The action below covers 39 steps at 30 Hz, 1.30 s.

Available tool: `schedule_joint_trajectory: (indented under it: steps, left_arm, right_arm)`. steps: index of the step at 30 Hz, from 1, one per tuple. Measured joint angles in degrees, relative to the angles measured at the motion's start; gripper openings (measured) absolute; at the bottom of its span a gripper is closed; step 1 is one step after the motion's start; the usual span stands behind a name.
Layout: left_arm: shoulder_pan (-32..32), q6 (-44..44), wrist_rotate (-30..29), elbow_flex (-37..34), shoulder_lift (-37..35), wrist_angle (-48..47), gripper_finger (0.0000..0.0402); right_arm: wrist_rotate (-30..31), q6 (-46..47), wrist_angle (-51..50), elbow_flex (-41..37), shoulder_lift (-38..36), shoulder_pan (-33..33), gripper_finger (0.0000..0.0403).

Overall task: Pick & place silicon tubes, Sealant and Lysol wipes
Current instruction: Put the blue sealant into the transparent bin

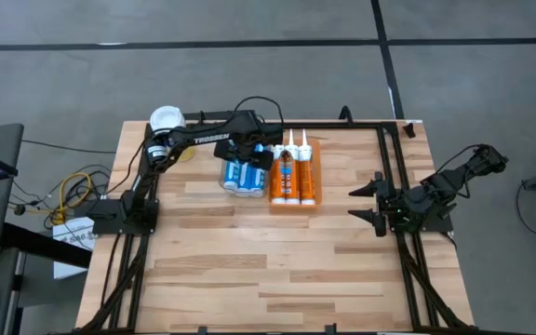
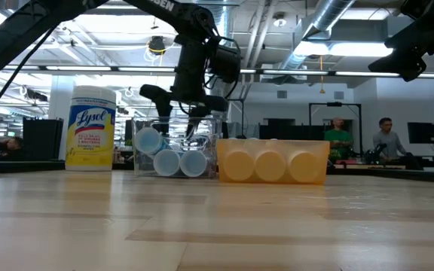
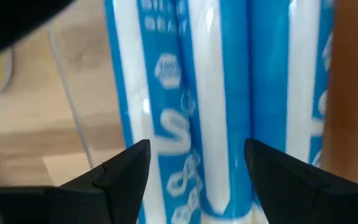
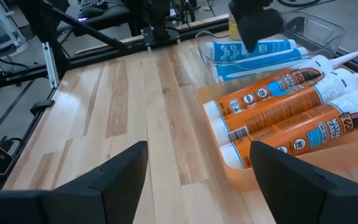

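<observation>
Three blue silicon tubes (image 1: pixel 240 175) with white ends lie side by side in a clear bin (image 2: pixel 173 154) at the far middle of the table. My left gripper (image 3: pixel 197 168) hangs open just above them, pointing down, one finger on either side of the middle tube (image 3: pixel 213 118), touching nothing. Three orange Sealant tubes (image 1: pixel 294 177) lie in an orange tray (image 2: pixel 271 164) right of the bin. The Lysol wipes (image 2: pixel 90 128), a yellow-labelled canister with a white lid (image 1: pixel 167 119), stand upright on their base left of the bin. My right gripper (image 1: pixel 363 205) waits open at the table's right.
Black frame rails (image 1: pixel 342 126) run along the table's far and side edges. Bare wood (image 1: pixel 268 261) spreads from the containers to the near edge. Cables (image 1: pixel 73 191) lie beyond the left edge. People (image 2: pixel 386 139) show far off in the room behind the table.
</observation>
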Motion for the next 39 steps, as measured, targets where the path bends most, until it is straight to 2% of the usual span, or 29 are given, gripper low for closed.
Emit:
schedule_joint_trajectory:
  steps: [6,20,25,28,34,39]
  left_arm:
    - [-0.2,-2.1,2.2,0.0,0.0,-2.8,0.0224]
    - [-0.4,-4.7,4.0,0.0,0.2,-8.6,0.0058]
    - [-0.6,-4.7,3.9,-0.1,0.2,-8.1,0.0014]
    - [-0.6,-4.8,3.9,-1.6,0.2,-8.1,0.0002]
    - [-0.6,-5.1,5.7,-6.3,-0.2,-7.6,0.0001]
    - [-0.6,-5.1,6.8,-7.5,0.1,-7.0,0.0001]
  right_arm:
    - [0.0,0.0,0.0,0.0,0.0,0.0,0.0276]
    - [0.0,0.0,0.0,0.0,0.0,0.0,0.0276]
    - [0.0,0.0,0.0,0.0,0.0,0.0,0.0276]
    - [0.0,0.0,0.0,0.0,0.0,0.0,0.0276]
    - [-0.1,0.0,0.0,0.0,0.0,0.0,0.0276]
    - [0.0,0.0,0.0,0.0,0.0,0.0,0.0276]
